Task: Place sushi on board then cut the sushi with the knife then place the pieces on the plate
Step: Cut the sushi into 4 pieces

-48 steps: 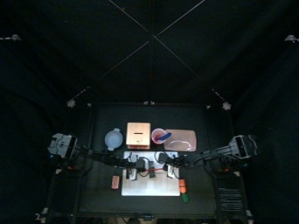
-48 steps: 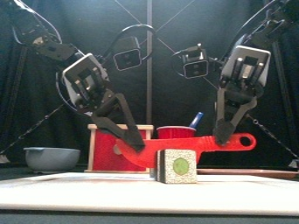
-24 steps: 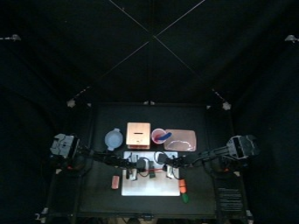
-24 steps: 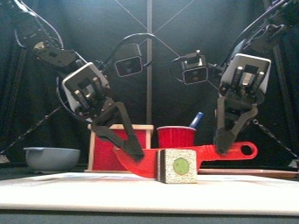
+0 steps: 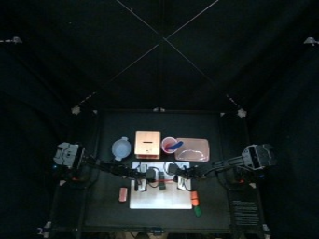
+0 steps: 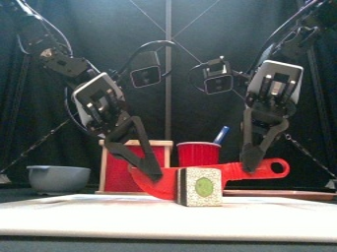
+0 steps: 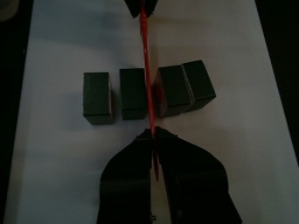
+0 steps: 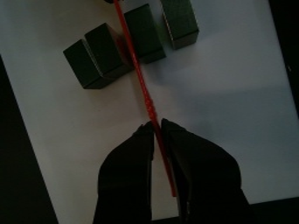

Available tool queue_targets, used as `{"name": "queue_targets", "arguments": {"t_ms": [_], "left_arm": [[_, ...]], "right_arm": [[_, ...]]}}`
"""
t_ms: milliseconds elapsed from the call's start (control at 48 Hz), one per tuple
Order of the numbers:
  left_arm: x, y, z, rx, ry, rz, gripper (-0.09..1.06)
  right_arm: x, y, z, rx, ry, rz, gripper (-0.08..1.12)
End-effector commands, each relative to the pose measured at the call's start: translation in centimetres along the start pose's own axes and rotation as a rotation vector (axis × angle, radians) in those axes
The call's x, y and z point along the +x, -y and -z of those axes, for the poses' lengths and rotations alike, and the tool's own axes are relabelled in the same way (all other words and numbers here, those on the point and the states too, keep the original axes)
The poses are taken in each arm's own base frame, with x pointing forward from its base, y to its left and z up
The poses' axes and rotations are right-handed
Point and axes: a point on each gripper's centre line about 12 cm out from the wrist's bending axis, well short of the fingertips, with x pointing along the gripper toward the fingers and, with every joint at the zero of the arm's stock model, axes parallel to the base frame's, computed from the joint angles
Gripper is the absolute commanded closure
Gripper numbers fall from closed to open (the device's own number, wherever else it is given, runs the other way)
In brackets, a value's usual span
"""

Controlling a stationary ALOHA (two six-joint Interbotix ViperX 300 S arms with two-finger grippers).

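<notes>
On white cutting board (image 6: 79, 219): sushi roll (image 6: 200, 186) sits centre, four blocks in a row, one end block slightly apart. Across it lies the red knife (image 6: 231, 169), blade in the middle gap; depth of cut unclear. Left gripper (image 7: 149, 133) is pinched closed on the blade tip, right gripper (image 8: 153, 127) clamped on the handle end. Pink tray (image 5: 193, 147) sits behind the board.

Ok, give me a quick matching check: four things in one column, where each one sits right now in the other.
1. red knife
2. sushi roll
3. blue knife
4. blue-grey bowl

A. on the white board
B. standing in the red cup
C. left of the wooden box
D. gripped by both the left gripper and the right gripper

Pairs: 1-D, 2-A, 3-B, 4-C
</notes>
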Motion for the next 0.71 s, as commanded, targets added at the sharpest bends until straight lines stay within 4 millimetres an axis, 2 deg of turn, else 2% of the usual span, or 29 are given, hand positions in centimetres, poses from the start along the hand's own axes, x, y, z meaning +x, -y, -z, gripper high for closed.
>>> {"name": "queue_targets", "arguments": {"t_ms": [21,292,708], "left_arm": [[-1.2,0.7,-2.3,0.010,0.071,0.018,0.54],[-2.9,1.5,-4.3,0.035,0.141,0.040,0.54],[-3.7,3.6,-4.6,0.069,0.159,0.085,0.54]], "right_arm": [[-1.5,-0.7,-1.5,0.007,0.058,-0.028,0.55],[-3.1,-1.2,-2.4,0.000,0.102,-0.047,0.55],[-5.2,-2.2,-2.4,-0.013,0.137,-0.085,0.55]]}}
